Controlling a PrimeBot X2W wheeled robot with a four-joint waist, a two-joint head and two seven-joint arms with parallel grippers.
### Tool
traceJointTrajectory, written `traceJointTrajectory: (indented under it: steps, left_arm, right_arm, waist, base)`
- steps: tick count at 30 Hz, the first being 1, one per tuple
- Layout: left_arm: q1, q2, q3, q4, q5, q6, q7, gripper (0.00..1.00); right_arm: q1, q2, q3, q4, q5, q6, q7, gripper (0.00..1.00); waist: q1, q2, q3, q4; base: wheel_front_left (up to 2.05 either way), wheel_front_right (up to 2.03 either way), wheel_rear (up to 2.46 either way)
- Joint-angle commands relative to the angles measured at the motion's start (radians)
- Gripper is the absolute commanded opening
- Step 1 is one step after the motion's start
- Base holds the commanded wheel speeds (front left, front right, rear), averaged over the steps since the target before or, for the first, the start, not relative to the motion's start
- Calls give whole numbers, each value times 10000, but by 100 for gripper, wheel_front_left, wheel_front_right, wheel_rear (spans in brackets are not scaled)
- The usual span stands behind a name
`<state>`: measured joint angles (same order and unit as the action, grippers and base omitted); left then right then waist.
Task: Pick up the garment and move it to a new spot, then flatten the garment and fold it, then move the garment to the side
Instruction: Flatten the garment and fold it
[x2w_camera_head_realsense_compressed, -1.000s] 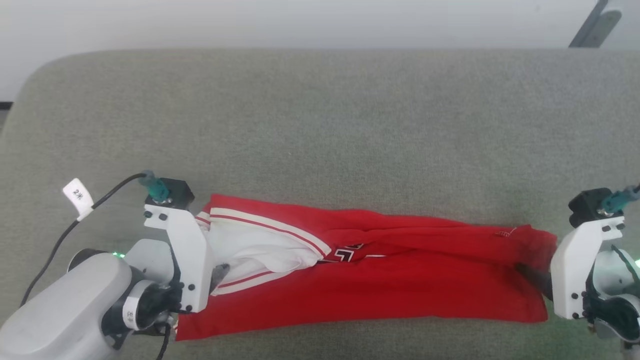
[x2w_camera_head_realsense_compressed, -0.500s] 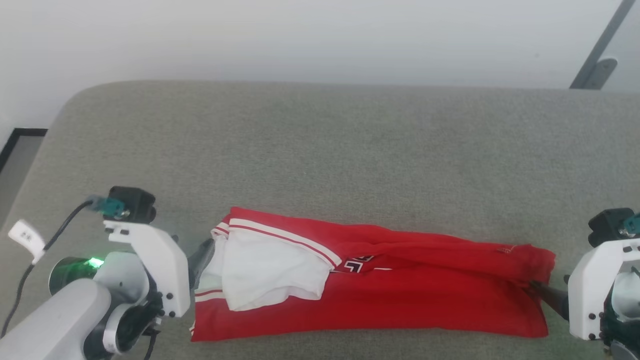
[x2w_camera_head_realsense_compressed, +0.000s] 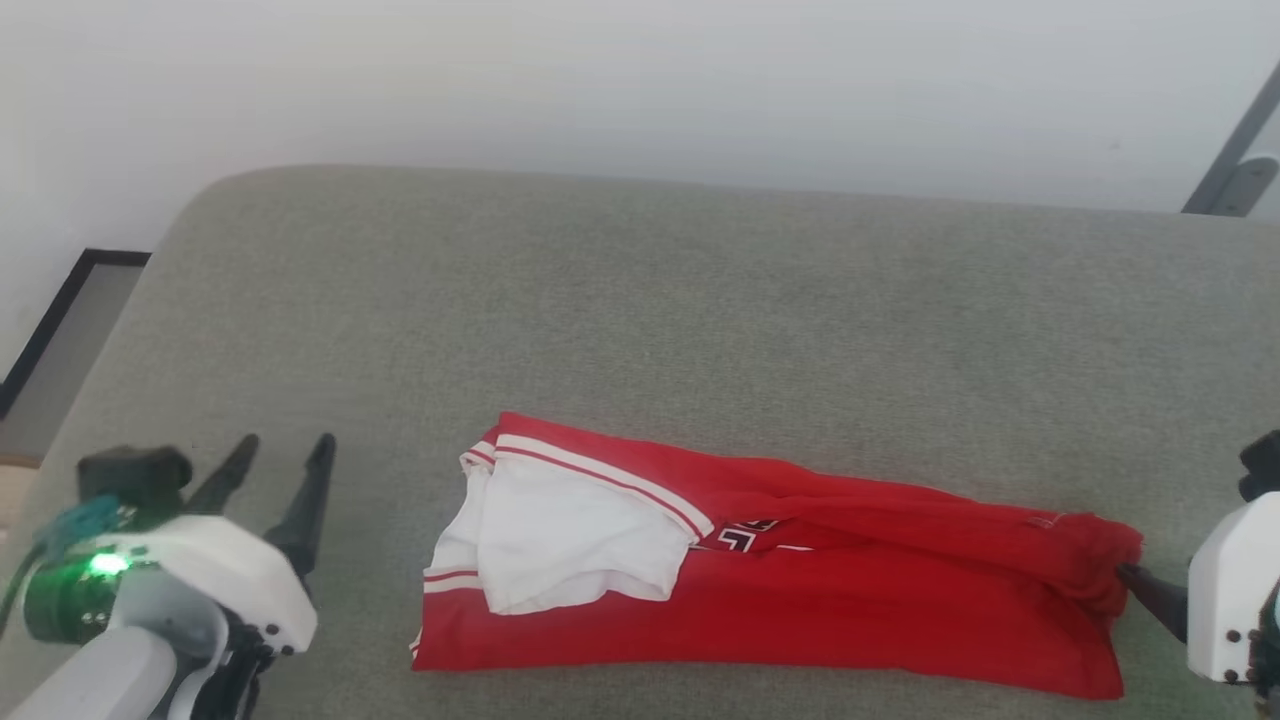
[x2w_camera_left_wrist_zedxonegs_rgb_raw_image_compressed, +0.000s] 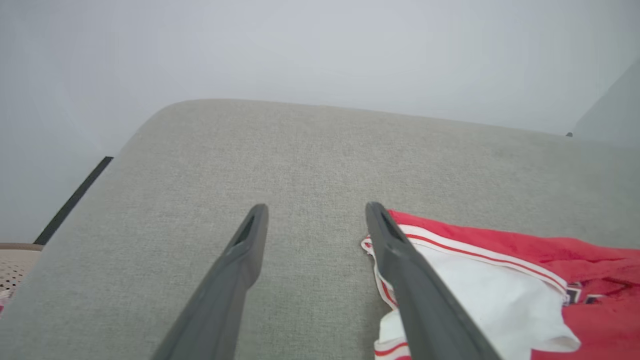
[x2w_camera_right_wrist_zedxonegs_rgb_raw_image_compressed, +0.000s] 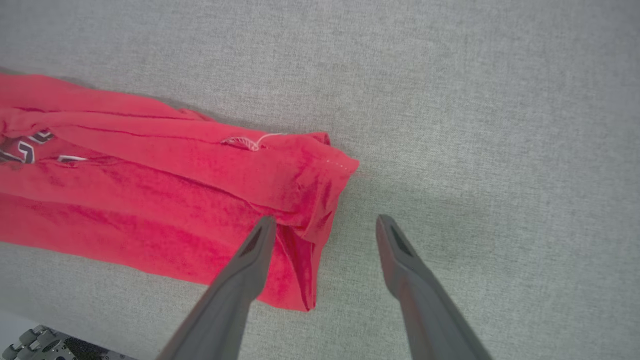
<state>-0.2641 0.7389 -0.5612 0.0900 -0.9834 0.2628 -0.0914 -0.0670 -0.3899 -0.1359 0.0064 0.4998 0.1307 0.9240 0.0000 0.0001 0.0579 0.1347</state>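
Two grippers, and both have just let go! The left gripper (x2w_camera_head_realsense_compressed: 285, 445) was tucked in at the collar end of the garment (x2w_camera_head_realsense_compressed: 800, 610) a second ago; now it stands well off that end, fingers spread wide, empty, raised and nearly level. The right gripper (x2w_camera_right_wrist_zedxonegs_rgb_raw_image_compressed: 325, 221) has backed off less. Its jaws are apart and grasp nothing, angled down with one finger over the garment's hem corner and the other past it; touching or not, I can't tell. Between them the garment lies as a long folded band, white sleeve (x2w_camera_head_realsense_compressed: 570, 540) on top, lettering (x2w_camera_head_realsense_compressed: 740, 535) peeking out beside it. I read that as one fold laid down, with more folding likely to come. Beyond the garment, the grey cushion (x2w_camera_head_realsense_compressed: 700, 300) runs back to the wall.
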Motion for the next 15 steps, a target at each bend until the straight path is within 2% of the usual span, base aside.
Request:
traceJointTrajectory:
  steps: [1, 7, 12, 15]
  left_arm:
    - [161, -66, 114, 55, 55, -78, -302, 100]
    - [681, -359, 564, 572, 216, -271, -1483, 100]
    - [929, -757, 1118, 935, 711, -589, -1733, 100]
    - [1075, -1144, 1768, 956, 1218, -788, -1752, 100]
  right_arm:
    - [-93, -25, -60, 112, -46, 2, -7, 100]
    - [-215, -85, -51, 926, 128, 2, 97, 100]
    - [-461, 1, 169, 1805, 435, 2, -119, 100]
    - [-648, 37, 372, 2344, 642, 0, -231, 100]
  waist:
    - [0, -1, 51, 68]
    - [0, -1, 244, 332]
    - [0, -1, 391, 551]
    - [0, -1, 455, 667]
  base:
    - [0, 0, 0]
    - [0, 0, 0]
    - [0, 0, 0]
    - [0, 0, 0]
